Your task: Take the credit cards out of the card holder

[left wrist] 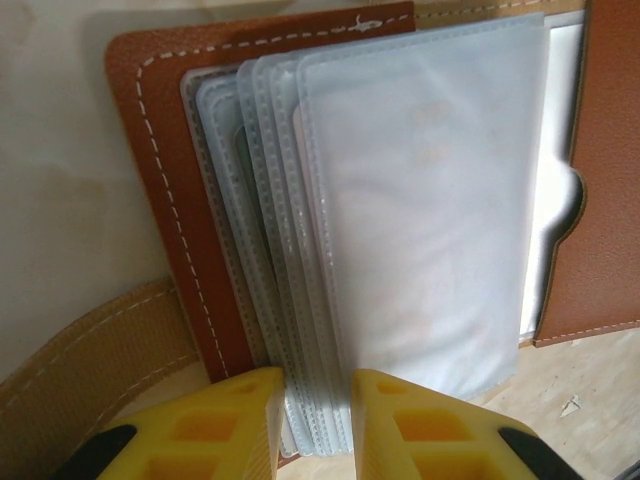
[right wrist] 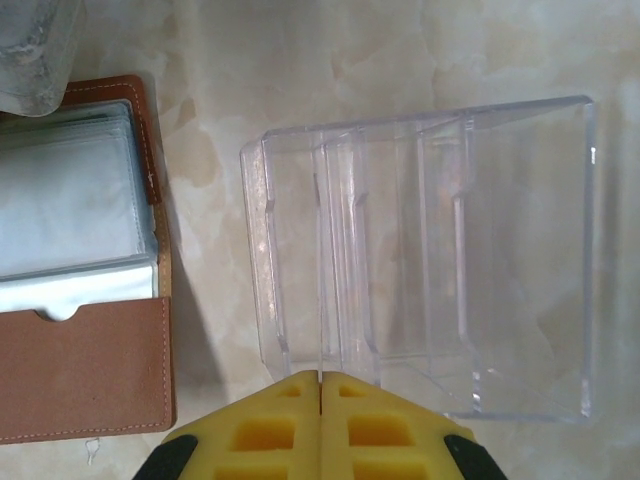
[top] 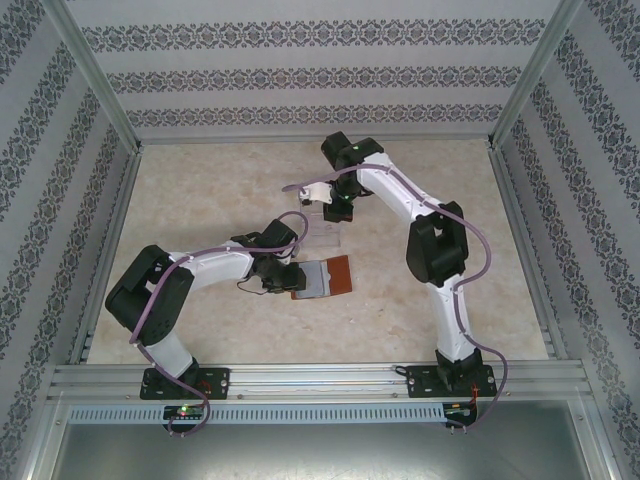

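Reddish-brown leather card holder [top: 338, 272] lying open on the pale surface [top: 200, 200], a little toward 6 o'clock from its middle, covers spread flat, frosted clear sleeves [left wrist: 420, 200] fanned out between them. Left hand [left wrist: 317, 385] at the holder's 9 o'clock edge, yellow fingers [left wrist: 240, 420] parted around the stacked ends of those sleeves. Clear plastic stand [right wrist: 430, 250] just at 12 o'clock of the holder, not touching it. Right hand [right wrist: 320, 385] poised over the stand's near rim, pads pressed together; anything caught between them impossible to tell.
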